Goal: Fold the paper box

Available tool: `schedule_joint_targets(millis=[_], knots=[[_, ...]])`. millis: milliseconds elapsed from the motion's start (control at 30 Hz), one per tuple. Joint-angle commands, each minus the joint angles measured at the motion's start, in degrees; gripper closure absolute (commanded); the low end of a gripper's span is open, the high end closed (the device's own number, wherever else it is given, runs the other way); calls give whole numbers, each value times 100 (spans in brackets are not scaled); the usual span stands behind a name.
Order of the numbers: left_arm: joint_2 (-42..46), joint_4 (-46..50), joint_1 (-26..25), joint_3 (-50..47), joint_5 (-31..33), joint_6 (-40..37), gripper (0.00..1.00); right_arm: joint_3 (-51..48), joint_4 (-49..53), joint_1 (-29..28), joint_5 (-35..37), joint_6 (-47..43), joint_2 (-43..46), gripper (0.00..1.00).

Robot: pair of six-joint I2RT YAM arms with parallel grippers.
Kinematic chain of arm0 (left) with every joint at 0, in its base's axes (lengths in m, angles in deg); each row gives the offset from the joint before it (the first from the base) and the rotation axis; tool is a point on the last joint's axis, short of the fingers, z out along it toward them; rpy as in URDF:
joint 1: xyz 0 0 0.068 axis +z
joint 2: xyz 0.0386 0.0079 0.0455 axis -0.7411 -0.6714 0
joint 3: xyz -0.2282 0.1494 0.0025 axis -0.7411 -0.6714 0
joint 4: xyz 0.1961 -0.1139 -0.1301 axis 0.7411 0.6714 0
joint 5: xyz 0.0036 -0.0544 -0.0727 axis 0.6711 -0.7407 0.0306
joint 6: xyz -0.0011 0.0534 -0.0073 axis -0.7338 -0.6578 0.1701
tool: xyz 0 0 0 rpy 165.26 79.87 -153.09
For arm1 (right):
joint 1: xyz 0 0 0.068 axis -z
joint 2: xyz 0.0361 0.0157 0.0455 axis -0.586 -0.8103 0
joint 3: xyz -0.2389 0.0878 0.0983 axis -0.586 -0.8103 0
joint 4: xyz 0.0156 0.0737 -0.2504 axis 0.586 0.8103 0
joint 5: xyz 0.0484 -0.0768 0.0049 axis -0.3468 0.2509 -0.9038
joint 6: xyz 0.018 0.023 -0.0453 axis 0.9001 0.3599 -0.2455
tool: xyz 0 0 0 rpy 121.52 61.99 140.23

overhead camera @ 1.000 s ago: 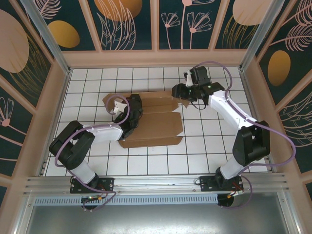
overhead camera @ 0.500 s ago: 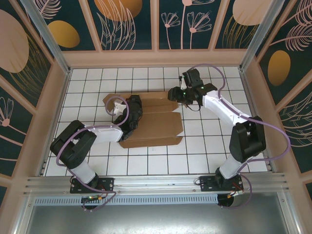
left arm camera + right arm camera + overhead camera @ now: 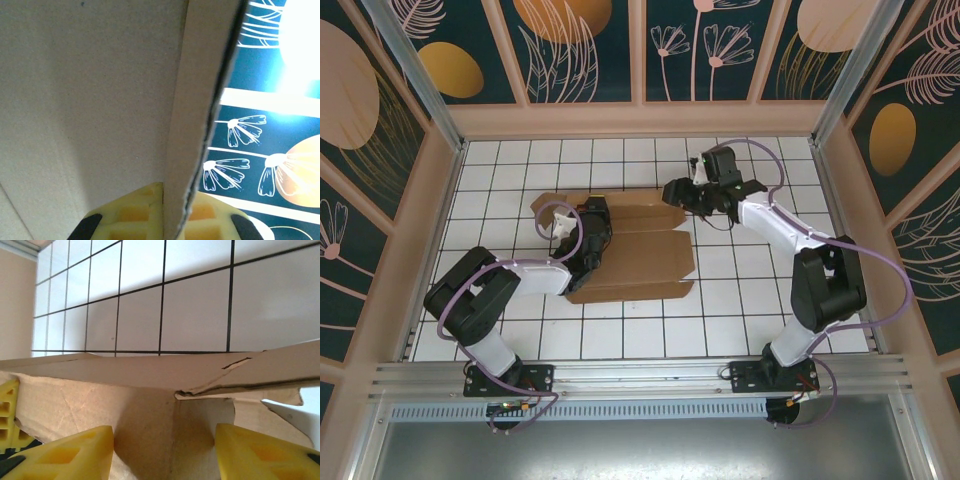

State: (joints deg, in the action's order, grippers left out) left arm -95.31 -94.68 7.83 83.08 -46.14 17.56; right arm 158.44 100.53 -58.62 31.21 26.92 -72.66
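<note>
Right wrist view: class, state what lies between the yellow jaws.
The brown cardboard paper box: its creased panel sits between the right gripper's parted jaws, right wrist view.

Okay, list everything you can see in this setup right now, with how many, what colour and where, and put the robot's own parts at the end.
paper box: one, plain brown, partly folded sheet lying mid-table between the arms
table: one, white tiles with black grid lines, under the sheet
wall panels: several, dark teal with floral patterns, around the table
frame rail: one, silver metal, along the near edge
cables: two, purple, looping along the arms
arms: two, white and black; left arm, right arm
left gripper: one, yellow fingers, shut on a flap edge of the paper box
right gripper: one, yellow fingers, open, at the sheet's far right corner
</note>
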Motion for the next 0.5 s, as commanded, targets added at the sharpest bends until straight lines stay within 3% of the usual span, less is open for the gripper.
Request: schedule_joint_targets(millis=[0, 233, 467], knots=[[-130, -114, -3, -156, -191, 158, 100, -329, -740, 118, -440, 474, 249, 45], [-156, -114, -6, -172, -207, 282, 100, -642, -1180, 136, -661, 706, 301, 47], [-170, -110, -2, -128, -216, 258, 100, -788, -1465, 214, -794, 867, 274, 68]])
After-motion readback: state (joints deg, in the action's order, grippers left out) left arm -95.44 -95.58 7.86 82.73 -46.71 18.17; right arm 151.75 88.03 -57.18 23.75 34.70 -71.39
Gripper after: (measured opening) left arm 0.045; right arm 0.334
